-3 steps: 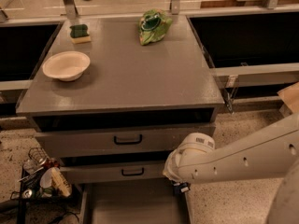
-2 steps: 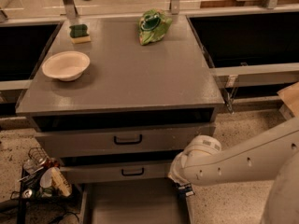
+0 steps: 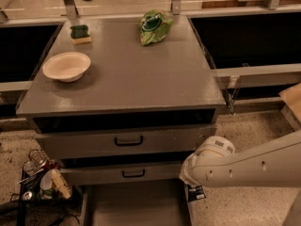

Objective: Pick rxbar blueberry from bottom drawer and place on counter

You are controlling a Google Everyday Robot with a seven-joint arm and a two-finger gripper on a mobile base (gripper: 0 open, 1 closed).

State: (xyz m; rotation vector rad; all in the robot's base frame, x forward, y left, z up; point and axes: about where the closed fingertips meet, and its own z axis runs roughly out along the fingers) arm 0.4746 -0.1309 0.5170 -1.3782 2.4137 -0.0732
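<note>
The white arm (image 3: 254, 166) is reaching in from the right, and its rounded wrist is hanging low in front of the cabinet, just beside the right edge of the bottom drawer (image 3: 136, 206). That drawer is standing pulled out, and the part of its grey tray that shows is lying bare. The tool (image 3: 193, 188) is sitting mostly hidden under the wrist; whether it is spread or pinching something, I cannot tell. A small dark flat piece with pale marks is poking out just below the wrist, and it is looking like the snack bar (image 3: 196, 194), though I cannot be sure. The two drawers (image 3: 127, 140) with black handles are staying shut above. On the counter (image 3: 131, 74) a pale bowl (image 3: 67, 66) is resting at the left, a sponge (image 3: 80, 33) behind it, and a green bag (image 3: 155, 26) at the back.
</note>
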